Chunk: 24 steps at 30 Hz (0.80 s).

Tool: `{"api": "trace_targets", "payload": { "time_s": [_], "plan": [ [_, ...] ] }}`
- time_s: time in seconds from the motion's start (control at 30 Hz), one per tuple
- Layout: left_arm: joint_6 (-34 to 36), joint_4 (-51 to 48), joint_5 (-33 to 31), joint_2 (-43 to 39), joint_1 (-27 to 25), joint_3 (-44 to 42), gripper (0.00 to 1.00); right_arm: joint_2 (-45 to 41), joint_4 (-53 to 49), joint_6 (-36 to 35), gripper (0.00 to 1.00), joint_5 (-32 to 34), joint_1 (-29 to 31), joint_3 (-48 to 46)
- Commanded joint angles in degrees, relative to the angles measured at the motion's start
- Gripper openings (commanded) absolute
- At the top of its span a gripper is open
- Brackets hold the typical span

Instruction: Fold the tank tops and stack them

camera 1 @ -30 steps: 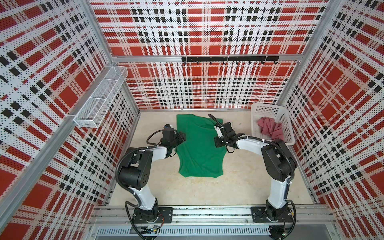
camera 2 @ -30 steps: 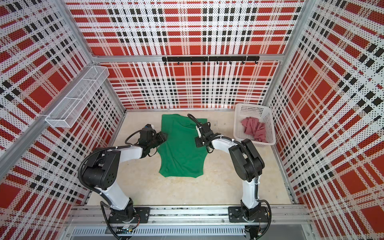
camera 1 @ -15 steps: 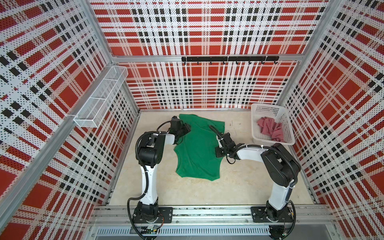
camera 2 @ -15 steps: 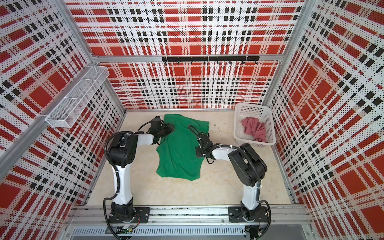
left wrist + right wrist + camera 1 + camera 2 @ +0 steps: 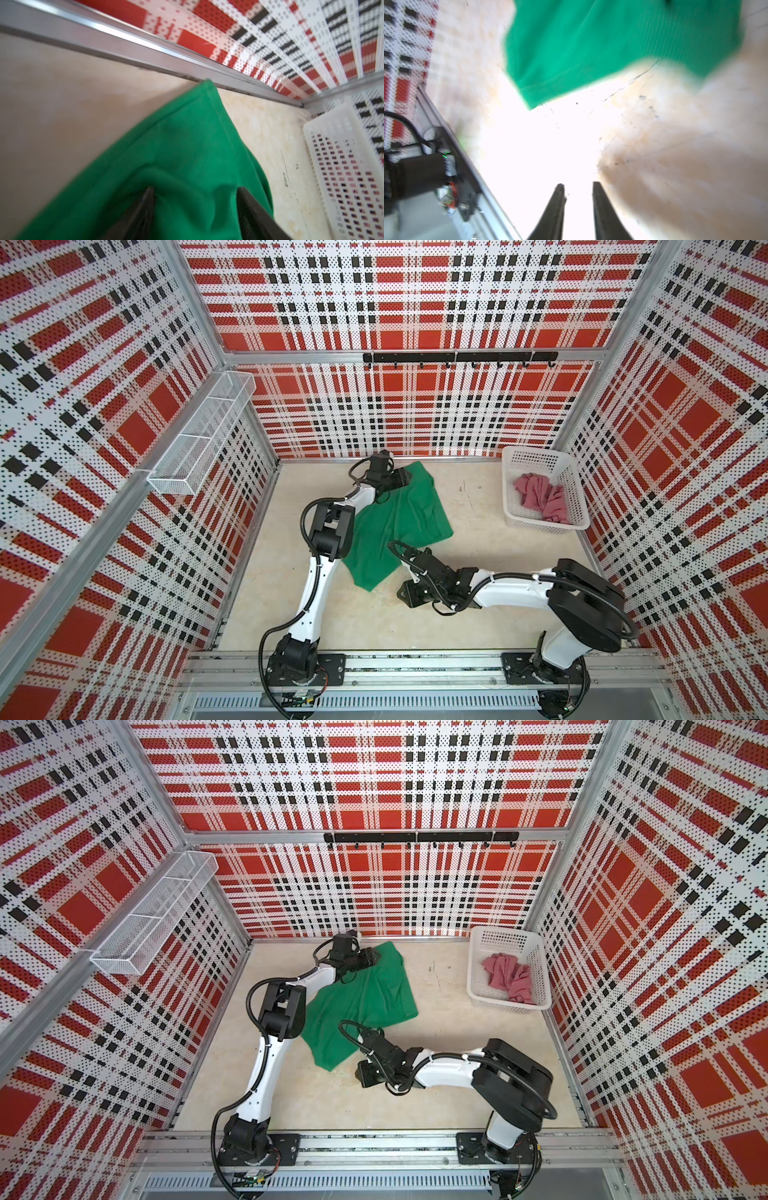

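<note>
The green tank top (image 5: 399,522) (image 5: 361,1002) lies crumpled on a slant across the beige floor in both top views, with one corner near the back wall. My left gripper (image 5: 405,479) (image 5: 195,190) rests on its far end, jaws wide apart, with a ridge of green cloth (image 5: 187,145) bunched between them. My right gripper (image 5: 403,593) (image 5: 577,185) sits low over bare floor just beyond the top's near corner (image 5: 533,99). It is slightly open and holds nothing. The pink tank top (image 5: 540,497) (image 5: 509,977) lies heaped inside the white basket.
The white perforated basket (image 5: 540,524) (image 5: 332,128) stands at the back right against the side wall. A wire shelf (image 5: 199,439) hangs on the left wall and a black hook rail (image 5: 457,358) on the back wall. The arms' base rail (image 5: 415,664) runs along the front.
My right gripper has let go of the green top's side and drawn back toward the front. My left gripper has carried the top's far end toward the back wall and spread its jaws. The top now lies slanted.
</note>
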Motion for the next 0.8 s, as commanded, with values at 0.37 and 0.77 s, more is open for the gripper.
{"api": "trace_targets", "payload": {
  "time_s": [0.37, 0.77],
  "plan": [
    [16.3, -13.6, -5.7, -27.5, 3.2, -18.7, 0.89, -3.4, -5.1, -16.2, 0.25, 10.0, -24.2, 7.8],
    [-17.7, 29.6, -14.5, -61.8, -0.6, -84.0, 0.77, 18.1, -9.4, -28.0, 0.35, 11.6, -30.4, 23.5]
  ]
}}
